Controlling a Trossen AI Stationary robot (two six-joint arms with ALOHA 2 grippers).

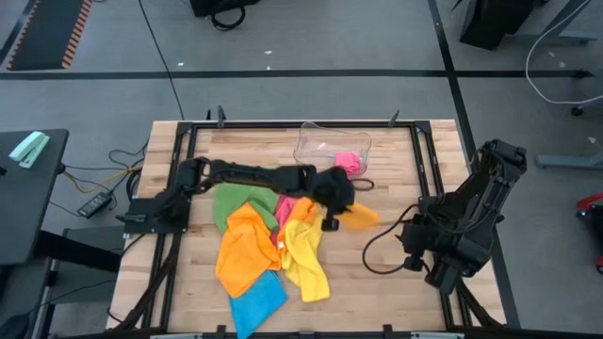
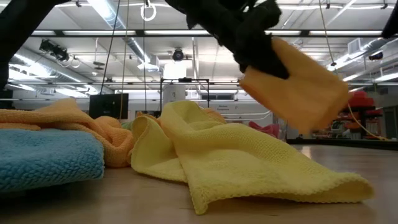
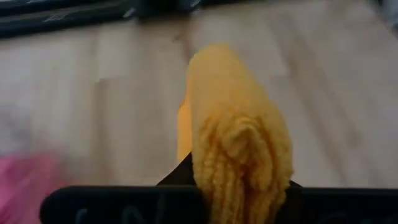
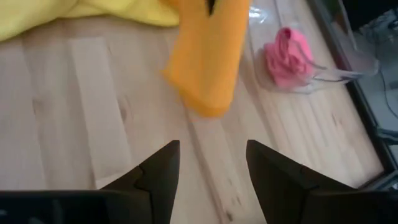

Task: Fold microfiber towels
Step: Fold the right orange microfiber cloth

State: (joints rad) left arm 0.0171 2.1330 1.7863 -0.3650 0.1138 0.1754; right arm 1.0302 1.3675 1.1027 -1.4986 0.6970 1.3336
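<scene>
My left gripper (image 1: 336, 209) reaches across the table's middle and is shut on a folded orange towel (image 1: 362, 217), which hangs above the wood in the low view (image 2: 298, 84). Left of it lies a loose pile: a green towel (image 1: 231, 202), a second orange one (image 1: 247, 250), a pink one (image 1: 285, 212), a yellow one (image 1: 306, 262) and a blue one (image 1: 256, 301). My right gripper (image 4: 211, 165) stands open near the table's right side (image 1: 412, 243), pointing at the held towel, with nothing between its fingers. My left gripper pinches one end of the folded orange towel (image 3: 239, 177) between its two fingers, several layers thick. The fingers come slanting down from the table's left. The rest of the towel (image 2: 311, 93) sticks out past the fingers toward the right, lifted clear of the table.
A clear plastic tray (image 1: 325, 143) stands at the far middle with a pink towel (image 1: 349, 162) in it. Bare wood lies between the held towel and my right arm (image 1: 466, 221). A black frame (image 1: 419, 151) runs along the table's edges.
</scene>
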